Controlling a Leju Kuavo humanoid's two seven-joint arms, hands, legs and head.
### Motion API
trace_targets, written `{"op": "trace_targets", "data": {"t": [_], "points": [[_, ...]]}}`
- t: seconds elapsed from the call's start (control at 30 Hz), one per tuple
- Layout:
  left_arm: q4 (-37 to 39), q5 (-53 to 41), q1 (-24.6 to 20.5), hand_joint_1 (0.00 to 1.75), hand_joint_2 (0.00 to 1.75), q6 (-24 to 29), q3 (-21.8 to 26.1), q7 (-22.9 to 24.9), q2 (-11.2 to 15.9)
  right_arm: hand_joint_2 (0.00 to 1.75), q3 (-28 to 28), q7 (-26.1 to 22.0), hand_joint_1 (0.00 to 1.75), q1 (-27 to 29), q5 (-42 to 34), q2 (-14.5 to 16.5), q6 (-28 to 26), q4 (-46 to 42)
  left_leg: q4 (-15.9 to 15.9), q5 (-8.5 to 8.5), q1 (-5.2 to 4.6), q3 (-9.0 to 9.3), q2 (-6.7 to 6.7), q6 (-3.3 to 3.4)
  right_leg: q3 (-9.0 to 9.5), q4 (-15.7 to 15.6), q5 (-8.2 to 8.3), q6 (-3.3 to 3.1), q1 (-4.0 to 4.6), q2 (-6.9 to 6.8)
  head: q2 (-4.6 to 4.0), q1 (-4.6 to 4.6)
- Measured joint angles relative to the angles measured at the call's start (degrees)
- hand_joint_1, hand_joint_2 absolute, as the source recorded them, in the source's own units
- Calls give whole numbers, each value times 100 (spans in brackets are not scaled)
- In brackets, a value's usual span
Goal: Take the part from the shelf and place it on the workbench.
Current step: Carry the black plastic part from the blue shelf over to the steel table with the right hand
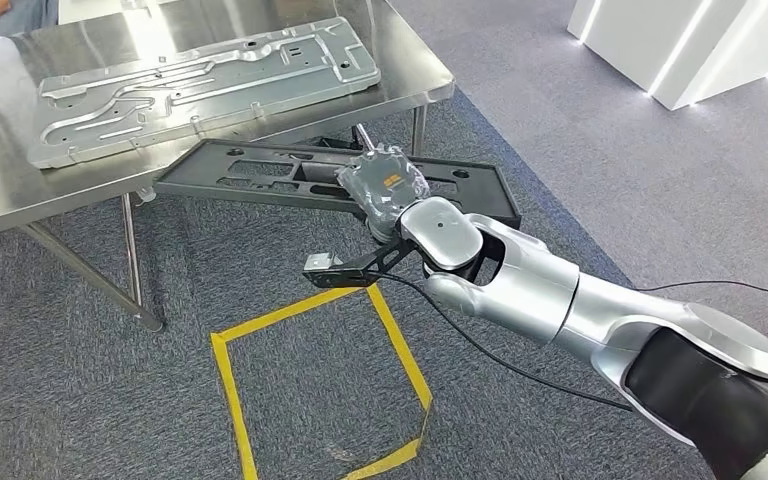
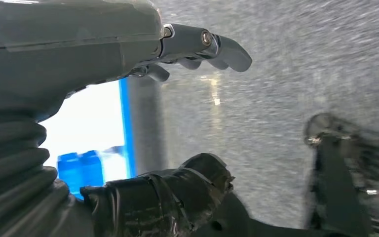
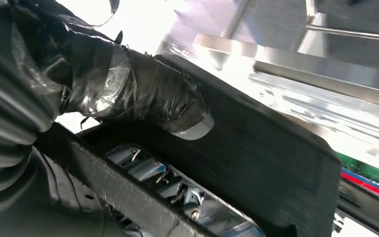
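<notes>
Right hand (image 1: 385, 185) grips the black part (image 1: 260, 175) at the part's near long edge; in the right wrist view the taped thumb (image 3: 143, 96) presses flat on the part's underside with the fingers (image 3: 170, 190) on its top side. Part is held in the air, just higher than the steel workbench (image 1: 20, 190) and beside its front edge, not resting on it. Silver stamped panel (image 1: 200, 85) lies on the workbench top. Left hand (image 2: 128, 74) is empty, fingers spread apart over grey carpet (image 2: 276, 98). Yellow tape square (image 1: 320, 380) on the floor, in front of the workbench.
</notes>
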Motion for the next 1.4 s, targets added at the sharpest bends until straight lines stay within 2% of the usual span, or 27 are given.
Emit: {"op": "trace_targets", "data": {"t": [0.07, 0.13, 0.17, 0.2, 0.27, 0.33, 0.4, 0.47, 0.5, 0.57, 0.63, 0.67, 0.7, 0.73, 0.77, 0.83, 0.9, 0.97, 1.03, 1.07, 1.1, 1.17, 1.2, 1.23, 1.3, 1.33, 1.4], "points": [[0, 0, -3, 0, 175, 10, -2, 9, -6, 175, 0, 7, 175, -17, 1, 9, 1, 5, 555, -211, 14, -290, 52, -55, 69, -16, -42, -60, -5, 0, 0, -20], [0, -1, -8, 0, 175, 25, -4, 3, -7, 175, 1, 7, 175, -25, 3, 17, 7, 11, 1289, -396, 19, -762, 71, -80, 135, -17, -100, -85, 12, -16, 1, -27], [0, -1, -6, 0, 175, 33, -5, 0, -7, 175, 2, 7, 175, -22, 11, 21, 11, 14, 1481, -368, 18, -933, 75, -75, 175, -17, -133, -90, 24, -30, 0, -28], [0, -1, -1, 0, 175, 42, -5, -2, -8, 175, 3, 7, 175, -20, 27, 26, 16, 17, 1437, -215, 14, -996, 79, -52, 225, -17, -169, -94, 37, -52, 0, -28], [0, 0, 6, 0, 175, 55, -5, -8, -7, 175, 4, 8, 175, -23, 67, 41, 20, 20, 781, 301, -15, -823, 148, 36, 345, -21, -250, -97, 64, -104, -1, -27], [0, 0, -4, 0, 175, 61, -5, -13, -4, 175, 4, 10, 175, -35, 95, 50, 21, 22, 124, 590, -102, -560, 337, 144, 440, -42, -321, -70, 92, -164, -1, -23], [0, 0, -26, 0, 175, 63, -7, -22, -3, 175, 4, 12, 175, -41, 104, 52, 26, 25, -77, 581, -181, -467, 412, 204, 481, -79, -360, -19, 102, -248, 0, -15], [0, 0, -35, 0, 175, 64, -8, -31, -5, 175, 4, 11, 175, -44, 106, 62, 31, 25, -179, 593, -172, -402, 308, 233, 524, -98, -401, 45, 102, -319, 0, -5], [0, 0, -29, 0, 175, 64, -8, -32, -7, 175, 4, 11, 175, -50, 107, 66, 31, 25, -232, 602, -150, -351, 254, 248, 511, -34, -445, 74, 99, -289, 0, -1], [0, 1, -21, 0, 175, 63, -9, -32, -10, 175, 4, 12, 175, -65, 108, 69, 29, 27, -311, 608, -108, -257, 168, 282, 269, 437, -645, 117, 86, -140, 1, 15], [0, 0, -26, 0, 175, 62, -9, -33, -10, 175, 4, 11, 175, -53, 108, 69, 32, 32, -313, 572, -99, -221, 70, 317, -211, 1193, -878, 152, 66, -47, 1, 23], [0, -1, -29, 0, 175, 62, -10, -36, -10, 175, 4, 11, 175, -34, 108, 69, 33, 36, -304, 545, -92, -202, 4, 322, -411, 1435, -887, 174, 47, -34, 1, 26], [0, -1, -31, 0, 175, 62, -10, -38, -10, 175, 4, 11, 175, -17, 108, 68, 34, 42, -288, 512, -82, -180, -68, 313, -510, 1465, -775, 198, 24, -27, 1, 27], [0, -1, -31, 0, 175, 62, -10, -40, -11, 175, 4, 11, 175, -8, 108, 67, 35, 47, -260, 470, -66, -151, -141, 295, -493, 1269, -556, 221, 1, -15, 1, 28], [0, 0, -26, 0, 175, 62, -10, -40, -11, 175, 4, 12, 175, -7, 109, 66, 35, 51, -220, 417, -48, -125, -213, 266, -382, 899, -277, 244, -27, 33, 1, 30], [0, 0, -21, 0, 175, 62, -10, -40, -12, 175, 4, 11, 175, -18, 109, 58, 34, 60, -122, 310, -28, -118, -332, 194, -125, 241, 26, 264, -72, 232, 1, 31], [0, -1, -19, 0, 175, 60, -10, -40, -13, 175, 5, 10, 175, -18, 109, 55, 36, 64, -82, 265, -2, -157, -436, 116, -18, 28, 6, 228, -63, 326, 1, 32], [0, -2, -3, 0, 175, 54, -10, -40, -17, 175, 7, 10, 175, -20, 114, 63, 45, 63, -93, 255, 31, -177, -493, 49, 29, -22, -10, 151, -44, 219, 1, 36], [0, -1, 11, 0, 175, 48, -11, -43, -31, 175, 7, 8, 175, -41, 129, 68, 64, 64, 104, 160, 30, -272, -292, -16, 126, -94, -30, 68, -52, 113, 1, 7], [0, -1, 13, 0, 175, 45, -12, -50, -38, 175, 7, 1, 175, -54, 134, 66, 76, 65, 367, 59, 33, -412, -140, -47, 182, -123, -49, 32, -53, 67, 0, -8], [0, -1, 9, 0, 175, 40, -12, -58, -43, 175, 7, -8, 175, -65, 130, 65, 87, 66, 718, -54, 39, -611, -21, -77, 226, -137, -76, 8, -45, 29, 0, -25], [0, -2, 7, 0, 175, 32, -12, -76, -49, 175, 7, -28, 175, -70, 104, 63, 106, 67, 1328, -158, 71, -1027, 60, -119, 300, -140, -140, -8, -36, -37, 0, -26], [0, -2, 12, 0, 175, 29, -12, -80, -51, 175, 7, -33, 175, -66, 92, 63, 113, 67, 1384, -65, 86, -1125, 73, -132, 342, -139, -176, -4, -35, -60, 0, -28], [0, -2, 16, 0, 175, 27, -12, -83, -52, 175, 7, -37, 175, -64, 86, 63, 118, 66, 1214, 136, 98, -1110, 82, -140, 392, -139, -214, 4, -36, -78, 0, -27], [0, -2, 27, 0, 175, 21, -12, -84, -55, 175, 7, -39, 175, -68, 84, 63, 124, 66, 470, 618, 111, -837, 111, -139, 497, -143, -294, 35, -39, -101, -1, -26], [0, -2, 29, 0, 175, 18, -13, -84, -57, 175, 7, -39, 175, -78, 84, 63, 128, 68, 140, 746, 95, -693, 127, -130, 527, -143, -329, 60, -33, -105, 0, -28], [0, -1, 22, 0, 175, 13, -14, -85, -60, 175, 7, -39, 175, -95, 84, 62, 143, 71, -107, 744, 56, -573, 138, -91, 540, -152, -367, 119, -21, -107, 0, -29]]}}
